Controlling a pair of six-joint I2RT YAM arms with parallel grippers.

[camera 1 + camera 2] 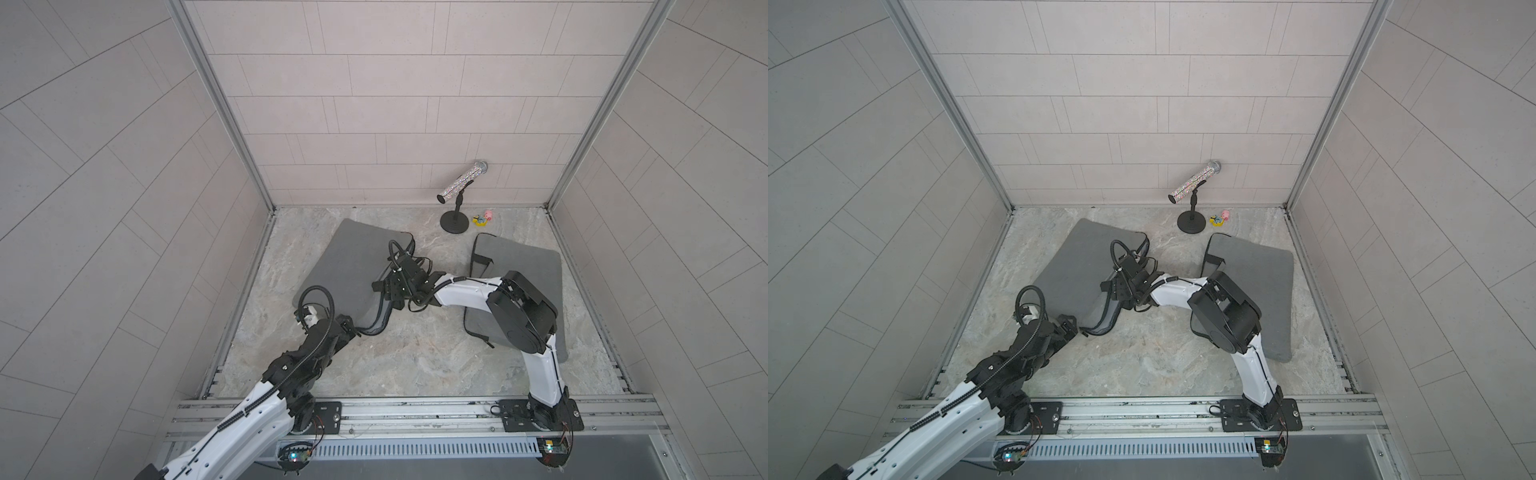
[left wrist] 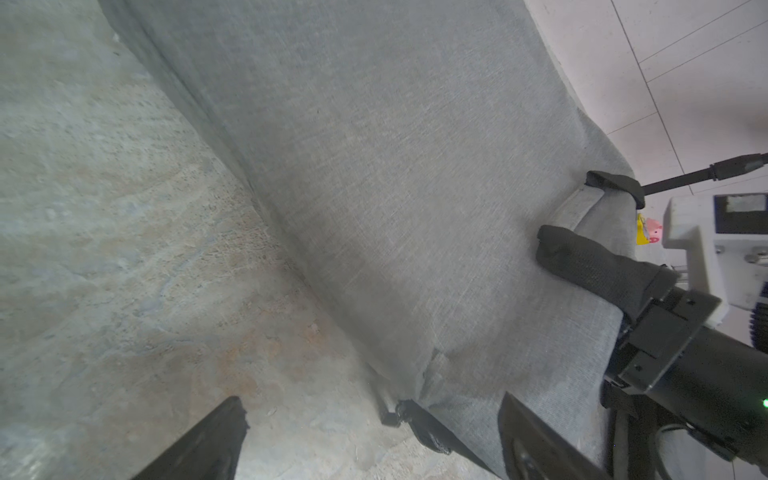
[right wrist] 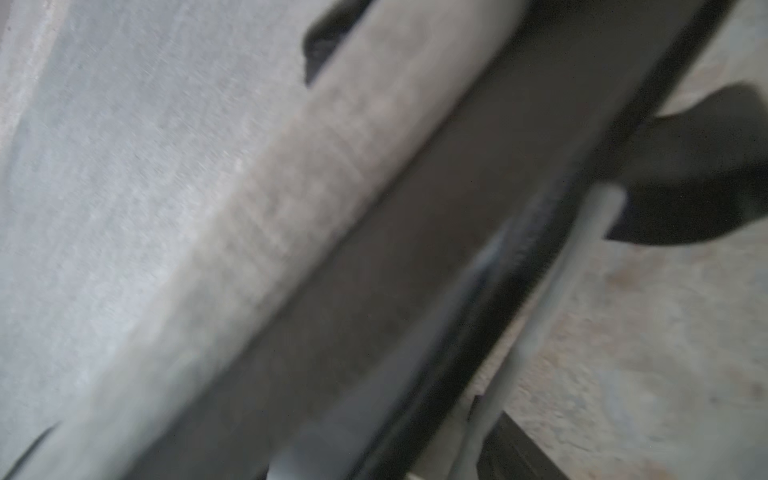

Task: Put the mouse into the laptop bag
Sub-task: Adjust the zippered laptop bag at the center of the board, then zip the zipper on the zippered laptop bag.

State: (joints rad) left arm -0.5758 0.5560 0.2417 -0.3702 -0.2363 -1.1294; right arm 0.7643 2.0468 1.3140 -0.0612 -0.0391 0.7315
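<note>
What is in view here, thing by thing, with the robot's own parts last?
open laptop bag: 1, grey with black zip trim, left of centre on the table
second bag: 1, grey, right side, partly under the right arm
microphone: 1, glittery silver on a black stand, far right by the back wall
toy: 1, yellow and pink, beside the stand's base
table: 1, marbled grey
mouse: none visible in any view
arms: 2, white and black, reaching from the near rail
left gripper: black, open, at the open laptop bag's near corner
right gripper: black, at that bag's unzipped edge
</note>
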